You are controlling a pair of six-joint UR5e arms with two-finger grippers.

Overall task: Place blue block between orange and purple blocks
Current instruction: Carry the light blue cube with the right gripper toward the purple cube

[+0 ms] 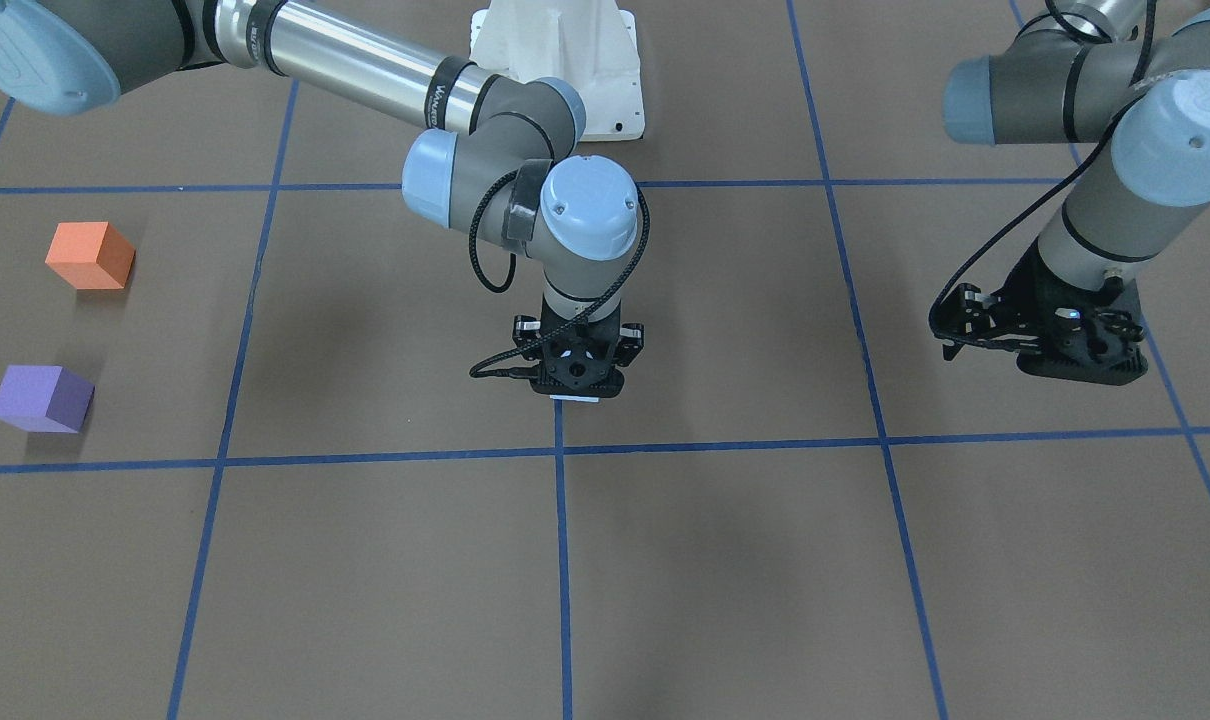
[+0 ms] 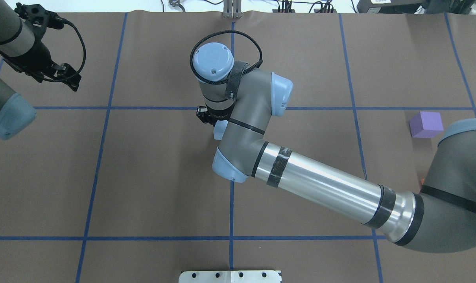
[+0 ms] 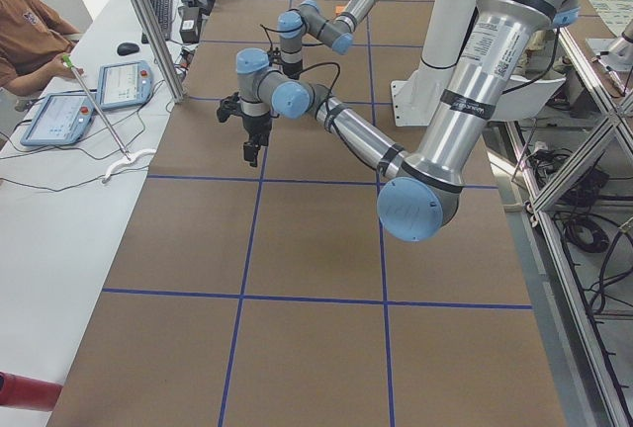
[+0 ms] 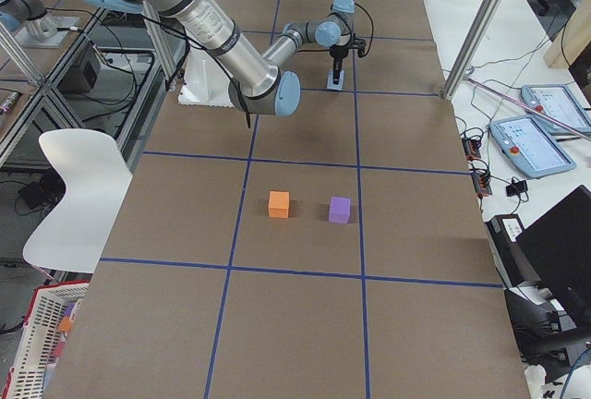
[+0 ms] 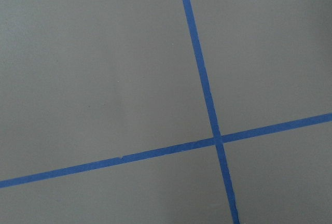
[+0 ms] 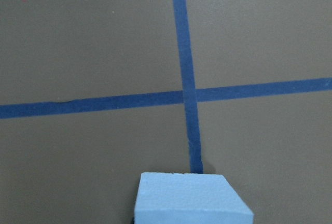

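Observation:
The pale blue block (image 6: 189,198) sits at the bottom edge of the right wrist view, by a blue tape line. It shows as a sliver under my right gripper (image 1: 576,385) and beside the wrist from overhead (image 2: 221,129). The right gripper points straight down at the table's middle and looks shut on the block, at or just above the surface. The orange block (image 1: 90,255) and the purple block (image 1: 42,398) stand apart on my right side, with a gap between them. My left gripper (image 1: 955,330) hangs empty and looks open, far from all the blocks.
Brown table (image 1: 725,560) marked with blue tape grid lines (image 1: 562,560). The white robot base (image 1: 565,60) stands at the table's near side. Operators' tablets (image 4: 545,131) lie beyond the far edge. The left wrist view shows only bare table and a tape crossing (image 5: 217,140).

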